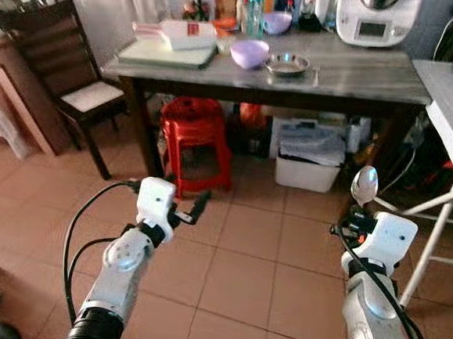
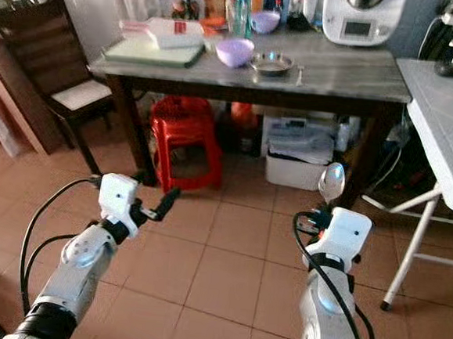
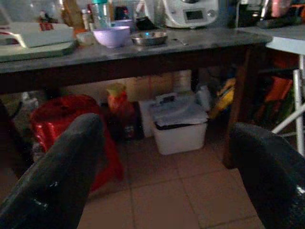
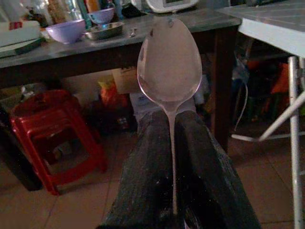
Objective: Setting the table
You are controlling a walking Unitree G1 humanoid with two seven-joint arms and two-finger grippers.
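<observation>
The right claw (image 1: 354, 219) is clamping the handle of a metal spoon (image 4: 169, 67), bowl sticking up past the fingertips; it is looking light, stiff and slippery, so a firm pinch low on the handle is suiting it. The left claw (image 1: 194, 211) is hanging apart, holding nothing. Beyond, a steel dish (image 1: 287, 63) and purple bowl (image 1: 250, 53) are sitting mid-counter (image 1: 359, 79), well apart from the spoon.
</observation>
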